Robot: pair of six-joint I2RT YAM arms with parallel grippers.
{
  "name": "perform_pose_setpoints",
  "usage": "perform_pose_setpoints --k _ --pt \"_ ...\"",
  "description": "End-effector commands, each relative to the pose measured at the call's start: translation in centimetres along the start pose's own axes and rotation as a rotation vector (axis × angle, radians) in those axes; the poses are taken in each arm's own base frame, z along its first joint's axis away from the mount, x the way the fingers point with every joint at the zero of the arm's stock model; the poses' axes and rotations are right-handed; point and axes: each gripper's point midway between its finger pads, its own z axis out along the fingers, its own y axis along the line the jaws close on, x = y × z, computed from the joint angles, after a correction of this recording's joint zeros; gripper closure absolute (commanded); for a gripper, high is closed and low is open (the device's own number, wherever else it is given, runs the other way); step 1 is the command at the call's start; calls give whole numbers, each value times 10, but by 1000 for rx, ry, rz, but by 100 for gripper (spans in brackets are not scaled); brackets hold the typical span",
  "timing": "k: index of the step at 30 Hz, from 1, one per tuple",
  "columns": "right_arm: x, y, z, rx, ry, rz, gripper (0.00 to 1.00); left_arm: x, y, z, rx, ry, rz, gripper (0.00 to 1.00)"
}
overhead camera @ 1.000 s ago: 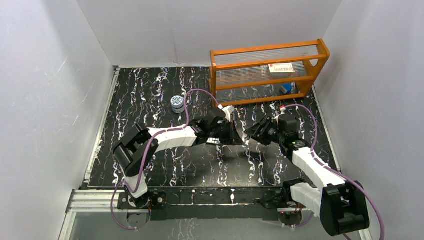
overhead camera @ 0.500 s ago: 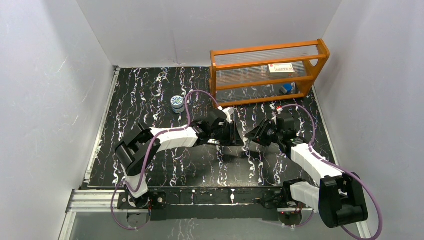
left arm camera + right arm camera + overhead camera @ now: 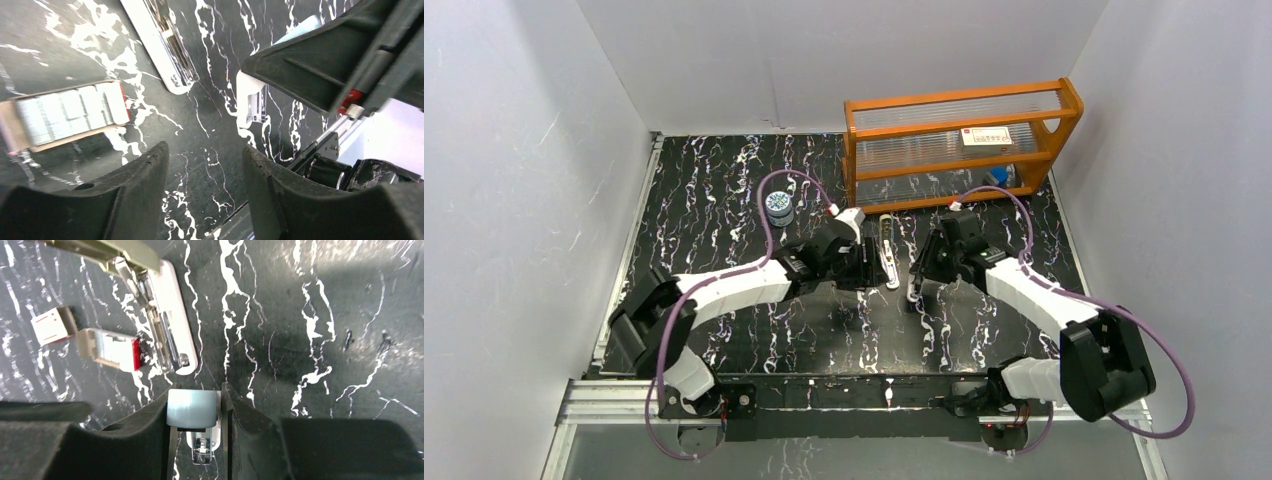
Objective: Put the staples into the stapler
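- Jaws of the left gripper stand apart, with only the black white-veined marble-pattern table top between them; it holds nothing.
- Just beyond its left finger lies the silver-grey block of ridged staples, resting in an open cardboard tray with a red end.
- A small red-and-white box sleeve sits close beside that tray, on the side away from the stapler.
- The slim beige-grey and white stapler lies opened flat on the table, its silvery metal channel facing up. Its rounded end is just beside the tray's red end; I cannot tell whether they touch.
- The right gripper is closed narrow on a short light-blue plastic piece that has a white and metal part under it.
- That piece hangs near the stapler's rounded end, apart from it.
- In the top view the two grippers face each other across the stapler.
- Farther back stand an orange-framed rack with ribbed clear shelves and a small round blue-and-white container.
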Motion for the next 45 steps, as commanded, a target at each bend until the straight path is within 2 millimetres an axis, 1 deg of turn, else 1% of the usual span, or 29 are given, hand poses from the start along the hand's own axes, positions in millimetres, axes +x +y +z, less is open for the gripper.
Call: perform_pose_setpoints --k 1,2,6,9,13,19,26,36,45 --pt "-27 -6 1 148 -81 -101 72 -32 26 -36 -135 -161 68 44" --pt "-30 -8 3 173 -81 -111 72 -33 35 -41 -168 -174 72 42" --pt "-35 -13 10 240 -74 -139 71 -39 57 -60 -243 -226 71 36" --pt "-36 -15 16 270 -66 -149 71 -38 67 -68 -263 -238 63 35" --pt "-35 -18 23 294 -46 -155 70 -31 76 -72 -274 -238 46 34" --pt "-35 -21 28 332 -38 -169 70 -24 81 -71 -277 -218 34 33" --pt "-31 -26 32 354 -19 -174 65 -22 84 -70 -281 -209 39 32" --pt "-26 -30 38 364 7 -174 63 -17 88 -69 -288 -194 34 32" --pt "-26 -29 37 367 11 -169 52 -16 88 -69 -282 -188 28 32"
